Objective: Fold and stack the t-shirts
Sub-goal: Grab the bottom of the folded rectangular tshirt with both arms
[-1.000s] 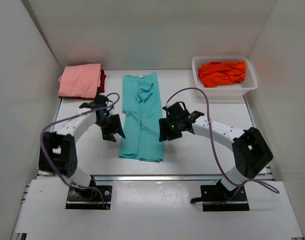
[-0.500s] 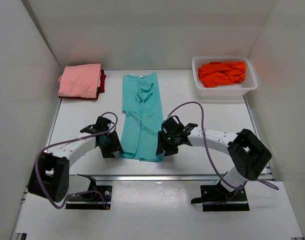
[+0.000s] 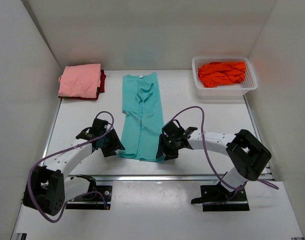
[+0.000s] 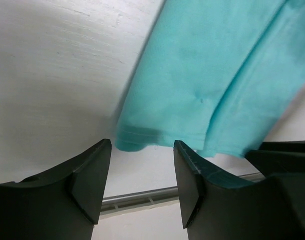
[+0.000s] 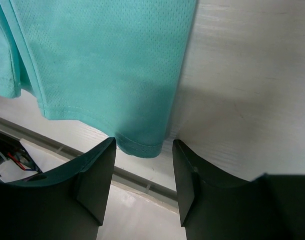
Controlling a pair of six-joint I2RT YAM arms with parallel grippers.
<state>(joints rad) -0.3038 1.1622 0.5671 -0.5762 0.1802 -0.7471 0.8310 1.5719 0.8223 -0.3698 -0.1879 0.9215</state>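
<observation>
A teal t-shirt (image 3: 141, 115) lies folded lengthwise into a long strip down the middle of the table. My left gripper (image 3: 113, 145) stands open at its near left corner (image 4: 128, 142), the hem just beyond the fingertips. At the near right corner (image 5: 142, 145) my right gripper (image 3: 164, 149) is open too, with the hem between and just past its fingers. A salmon pink t-shirt (image 3: 81, 80) lies folded on a dark red t-shirt (image 3: 102, 80) at the back left. The bright orange t-shirt (image 3: 222, 73) is bunched in the basket.
A white mesh basket (image 3: 225, 90) stands at the back right. White walls close in the table on three sides. A metal rail (image 3: 167, 176) runs along the table's near edge, just on the near side of both grippers.
Both arms have come down and toward the near edge, from the shirt's middle to its near corners. The cloth has not moved.
</observation>
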